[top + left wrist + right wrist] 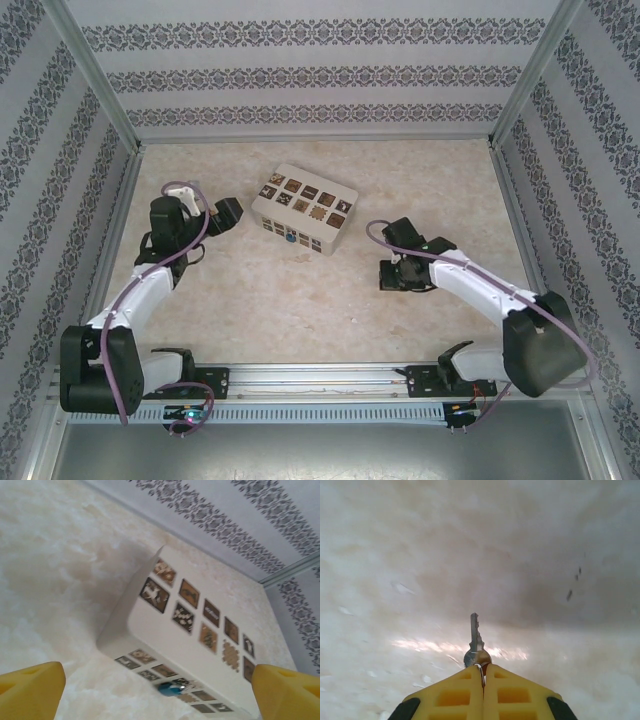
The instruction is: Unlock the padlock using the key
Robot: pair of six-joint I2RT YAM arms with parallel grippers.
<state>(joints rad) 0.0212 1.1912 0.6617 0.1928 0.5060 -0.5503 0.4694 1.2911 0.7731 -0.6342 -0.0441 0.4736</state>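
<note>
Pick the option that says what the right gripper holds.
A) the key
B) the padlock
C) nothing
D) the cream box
A: in the right wrist view the right gripper is shut on the key, whose toothed blade sticks out ahead of the yellow fingertips.

This is a robot laboratory cell, not a home. A beige marble-patterned tabletop (290, 310) is closed on the left, right and far sides by thin panels of grey striped ornament wallpaper (310, 75), held between bare aluminium frame posts (97, 75). A white-and-black left robot arm (140, 290) and a matching right robot arm (480, 285) are bolted to a metal rail (320, 380) at the near edge.
</note>
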